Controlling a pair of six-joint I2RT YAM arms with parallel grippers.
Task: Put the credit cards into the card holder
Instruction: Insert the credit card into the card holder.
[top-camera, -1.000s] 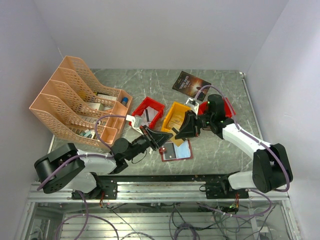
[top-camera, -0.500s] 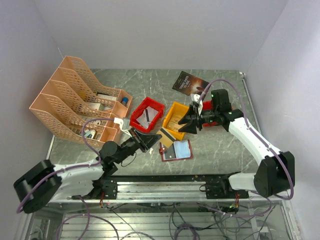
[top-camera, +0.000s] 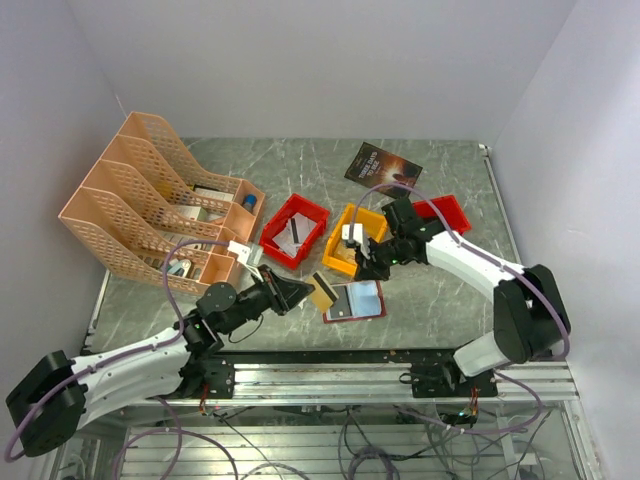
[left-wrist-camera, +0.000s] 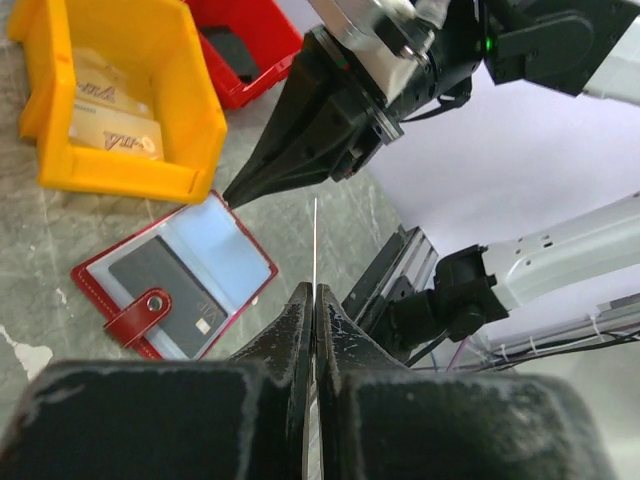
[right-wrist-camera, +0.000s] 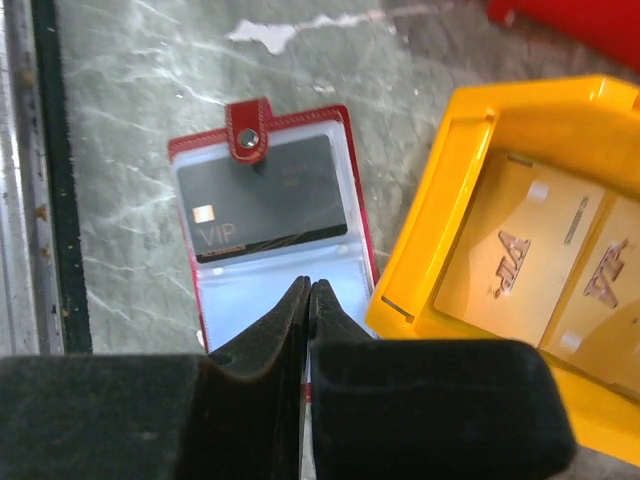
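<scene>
The card holder (top-camera: 366, 299) lies open on the table, dark red with a snap tab (right-wrist-camera: 247, 130) and pale bluish pockets. A dark credit card marked VIP (right-wrist-camera: 265, 200) sits in one pocket. My left gripper (left-wrist-camera: 315, 292) is shut on a thin tan credit card (top-camera: 322, 291), seen edge-on in the left wrist view, held just left of the holder. My right gripper (right-wrist-camera: 308, 285) is shut with nothing between its fingers, its tips hovering over the holder's empty pale pocket, beside the yellow bin (right-wrist-camera: 470, 200). More tan cards (right-wrist-camera: 520, 245) lie in that bin.
A red bin (top-camera: 295, 229) stands left of the yellow bin (top-camera: 338, 232), another red bin (top-camera: 445, 208) behind the right arm. A dark booklet (top-camera: 382, 166) lies at the back. An orange file organiser (top-camera: 150, 205) fills the left side. The table's front rail (right-wrist-camera: 45, 200) runs close to the holder.
My left gripper drew back to the left with the tan card in it. My right gripper came down to above the holder, opening briefly and shutting again.
</scene>
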